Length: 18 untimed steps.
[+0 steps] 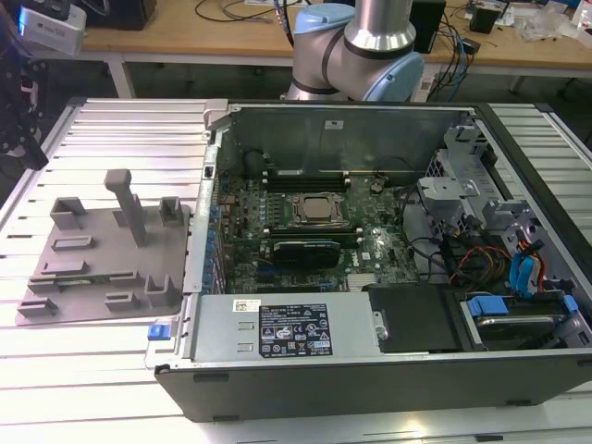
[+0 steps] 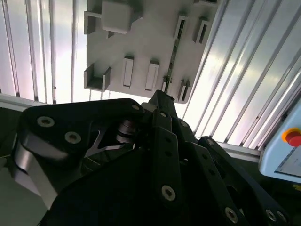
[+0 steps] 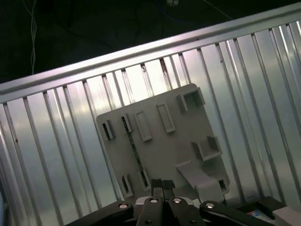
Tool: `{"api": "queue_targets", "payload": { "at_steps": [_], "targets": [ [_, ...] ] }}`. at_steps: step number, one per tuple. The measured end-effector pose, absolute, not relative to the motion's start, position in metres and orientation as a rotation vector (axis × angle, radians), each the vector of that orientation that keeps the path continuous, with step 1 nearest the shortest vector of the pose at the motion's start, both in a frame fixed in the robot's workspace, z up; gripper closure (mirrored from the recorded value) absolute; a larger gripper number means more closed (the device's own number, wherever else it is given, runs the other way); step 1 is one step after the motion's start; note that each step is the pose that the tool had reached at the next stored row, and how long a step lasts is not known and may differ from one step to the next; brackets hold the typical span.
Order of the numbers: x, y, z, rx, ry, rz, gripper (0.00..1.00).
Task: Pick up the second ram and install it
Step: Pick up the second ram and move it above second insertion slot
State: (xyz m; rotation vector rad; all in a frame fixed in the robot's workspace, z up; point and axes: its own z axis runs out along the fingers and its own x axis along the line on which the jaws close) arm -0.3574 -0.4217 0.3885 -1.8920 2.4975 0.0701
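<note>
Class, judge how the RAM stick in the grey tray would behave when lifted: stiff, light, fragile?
The second ram is a thin, narrow board: likely stiff and light. Standing on edge in slots of the grey tray, it would probably tip once unsupported. Its thinness suggests fragility under sideways force.

- Gripper (image 2: 162, 96): black, with bolted linkage arms spreading back from the fingers. The fingertips (image 2: 161, 100) showed as one narrow tip with no gap between them, and held nothing.
- Fixture plate (image 2: 141, 52): pale grey, lying beyond the fingertips, with several raised slot holders.
- Second ram (image 2: 173, 54): thin dark stick standing on edge in the plate's slots. It ran straight away from the fingertips, with its near end just past them. Contact could not be judged.
- Grey block (image 2: 115, 16): raised, on the plate's far part, off to one side of the fingers' line.
- Ribbed metal table (image 2: 244, 70): under the plate, on both sides of the fingers.
- Pale console with red button (image 2: 294, 139): well off to the other side of the fingers.
</note>
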Motion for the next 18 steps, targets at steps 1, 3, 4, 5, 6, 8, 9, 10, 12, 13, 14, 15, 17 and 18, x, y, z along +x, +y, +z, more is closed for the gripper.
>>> {"api": "queue_targets", "payload": {
  "at_steps": [1,3,4,5,6,8,9,10,12,13,14,15,17,18],
  "targets": [
    [-0.3574,-0.4217,0.3885,-1.913,2.482,0.070,0.92],
    [-0.3574,-0.4217,0.3885,-1.963,2.444,0.070,0.92],
    [-0.3574,-0.4217,0.3885,-1.987,2.425,0.071,0.92],
    [-0.3574,-0.4217,0.3884,-2.013,2.404,0.071,0.92],
    [-0.3574,-0.4217,0.3885,-2.028,2.392,0.071,0.92],
    [-0.3573,-0.4217,0.3884,-2.055,2.369,0.071,0.92],
    [-0.3573,-0.4217,0.3885,-2.071,2.356,0.070,0.92],
    [-0.3573,-0.4217,0.3885,-2.075,2.353,0.070,0.92],
    [-0.3573,-0.4217,0.3885,-2.076,2.352,0.070,0.92],
    [-0.3573,-0.4217,0.3884,-2.077,2.351,0.070,0.92],
    [-0.3574,-0.4217,0.3884,-2.078,2.350,0.070,0.91],
    [-0.3574,-0.4217,0.3885,-2.079,2.350,0.070,0.79],
    [-0.3574,-0.4217,0.3885,-2.080,2.349,0.070,0.73],
    [-0.3574,-0.4217,0.3885,-2.081,2.348,0.070,0.66]
  ]
}}
